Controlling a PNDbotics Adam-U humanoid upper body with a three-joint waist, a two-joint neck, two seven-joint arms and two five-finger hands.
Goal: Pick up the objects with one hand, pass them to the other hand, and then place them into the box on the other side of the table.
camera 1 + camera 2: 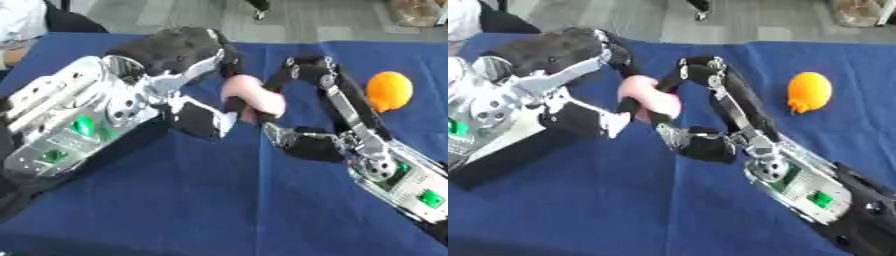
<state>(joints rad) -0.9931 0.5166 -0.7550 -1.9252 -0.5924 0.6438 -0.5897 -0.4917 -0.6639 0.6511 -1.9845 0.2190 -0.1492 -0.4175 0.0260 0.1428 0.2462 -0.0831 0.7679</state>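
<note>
A pink rounded object (255, 96) is held above the blue table (219, 200), between my two hands at the middle of the view. My left hand (179, 55) comes in from the left, its fingers curled over the object's top and left side and its thumb under it. From the lower right, my right hand (710, 120) reaches up with bent fingers (302, 67) touching the object's right side and its thumb (293, 137) just below. An orange rounded object (809, 91) lies on the cloth to the right, apart from both hands. No box shows.
The table's far edge runs along the top, with grey floor behind it. A person's pale sleeve (19, 20) shows at the far left corner and a tan bag (420, 12) at the far right.
</note>
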